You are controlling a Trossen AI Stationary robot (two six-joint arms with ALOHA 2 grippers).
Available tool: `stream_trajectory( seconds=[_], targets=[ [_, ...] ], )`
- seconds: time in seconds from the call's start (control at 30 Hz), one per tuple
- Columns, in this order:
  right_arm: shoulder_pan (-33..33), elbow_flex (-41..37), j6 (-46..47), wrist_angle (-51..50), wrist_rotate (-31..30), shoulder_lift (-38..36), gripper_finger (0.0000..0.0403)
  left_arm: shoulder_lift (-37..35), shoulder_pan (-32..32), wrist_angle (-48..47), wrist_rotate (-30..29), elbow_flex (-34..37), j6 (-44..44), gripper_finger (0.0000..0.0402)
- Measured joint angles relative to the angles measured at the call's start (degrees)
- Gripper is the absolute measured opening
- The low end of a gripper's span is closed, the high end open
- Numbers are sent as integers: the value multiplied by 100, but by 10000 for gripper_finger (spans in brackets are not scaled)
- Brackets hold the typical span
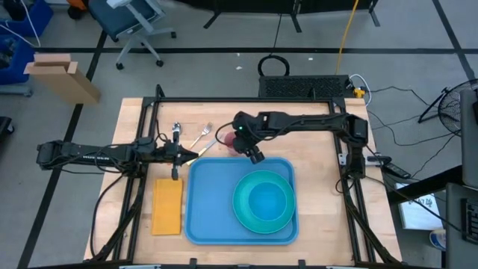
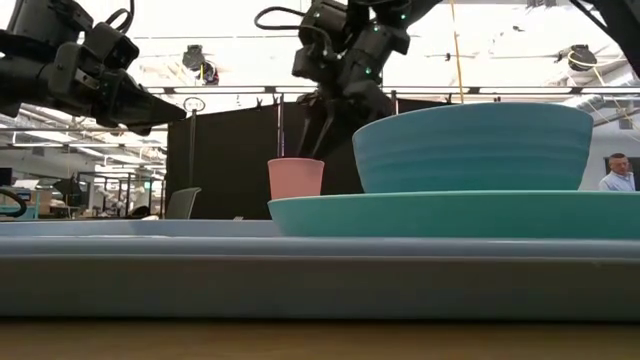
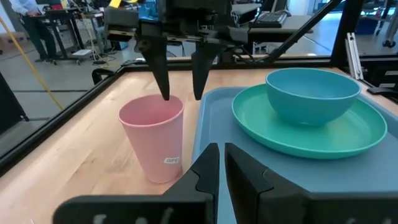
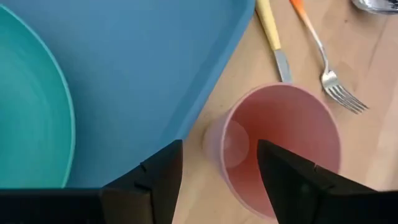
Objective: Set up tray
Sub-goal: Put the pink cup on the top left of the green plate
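The light-blue tray (image 1: 213,220) lies on the table and carries a teal plate (image 1: 240,215) with a teal bowl (image 1: 265,200). A pink cup (image 1: 226,140) stands upright on the wood just beyond the tray's far edge. My right gripper (image 4: 214,180) is open right above the cup (image 4: 283,137). One finger (image 4: 292,180) is over the cup's mouth and the other (image 4: 155,180) is outside its tray-side wall. I see no touch. My left gripper (image 3: 219,171) is shut and empty. It hovers left of the cup (image 3: 152,140), pointing at it.
A yellow-orange napkin (image 1: 167,205) lies left of the tray. A yellow-handled knife (image 4: 273,37) and an orange-handled fork (image 4: 320,59) lie by the cup, and a spoon (image 1: 176,132) lies farther left. Bare wood shows right of the tray.
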State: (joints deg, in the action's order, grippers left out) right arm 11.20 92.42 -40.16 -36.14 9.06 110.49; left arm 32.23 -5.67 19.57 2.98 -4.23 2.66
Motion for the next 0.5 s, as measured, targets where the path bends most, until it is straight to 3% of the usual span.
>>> stream_trajectory(
  seconds=[0.37,0.5],
  targets=[
    [58,0,-72,208,-1,312,194,0,1,6,5,0,7,31],
    [72,0,-102,313,14,358,160,0,0,17,2,-2,26,31]
  ],
)
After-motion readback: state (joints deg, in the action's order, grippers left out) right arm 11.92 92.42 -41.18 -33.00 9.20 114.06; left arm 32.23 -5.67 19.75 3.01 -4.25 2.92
